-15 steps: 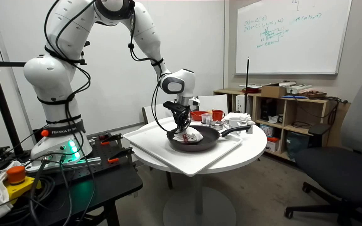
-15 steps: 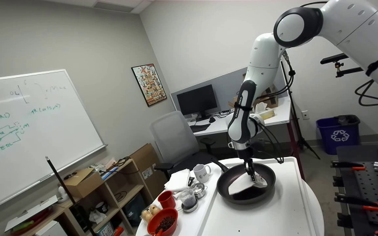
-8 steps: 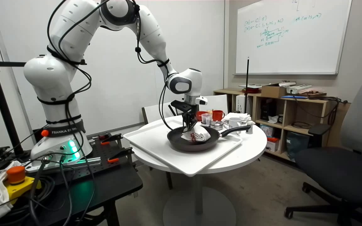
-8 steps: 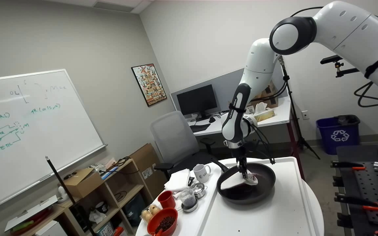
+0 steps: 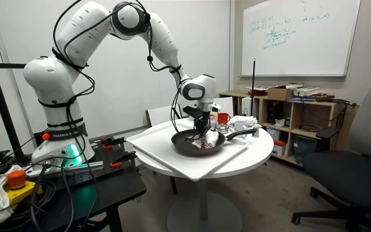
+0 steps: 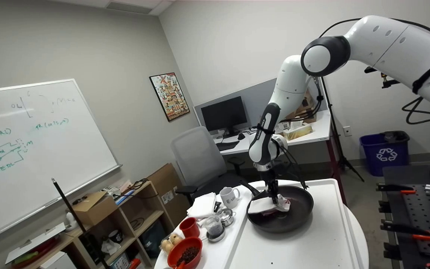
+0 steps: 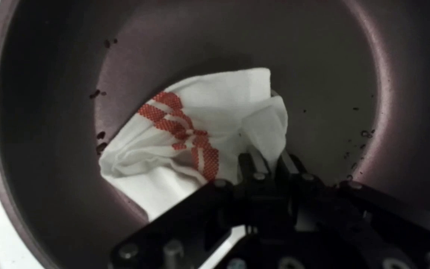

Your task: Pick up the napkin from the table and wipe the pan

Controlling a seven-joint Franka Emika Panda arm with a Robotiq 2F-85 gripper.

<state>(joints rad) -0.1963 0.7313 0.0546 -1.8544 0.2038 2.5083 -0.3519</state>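
Above the round table (image 5: 259, 149), the arm (image 5: 164, 42) makes a high arch and points down. The tray (image 5: 159, 151) passes the table edge with one corner and has bare room beside the pan (image 6: 299, 213). Inside this pan, the napkin (image 7: 218, 108) hides part of the bottom; the gripper (image 7: 269, 158) clenches it by one fold.

In the wrist view, the pan (image 7: 312, 63) is cut off by the top, right and bottom edges and partly hidden by the claw (image 7: 270, 157). Inside the pan, the pinched part of the napkin (image 7: 218, 93) is partly hidden by the fingers (image 7: 244, 166). Dark specks (image 7: 101, 135) in the pan are too small to be identified. In an exterior view, the tabletop (image 6: 213, 252) below the pan is cut off at the bottom, the whiteboard (image 6: 50, 160), left of the pan, at the left.
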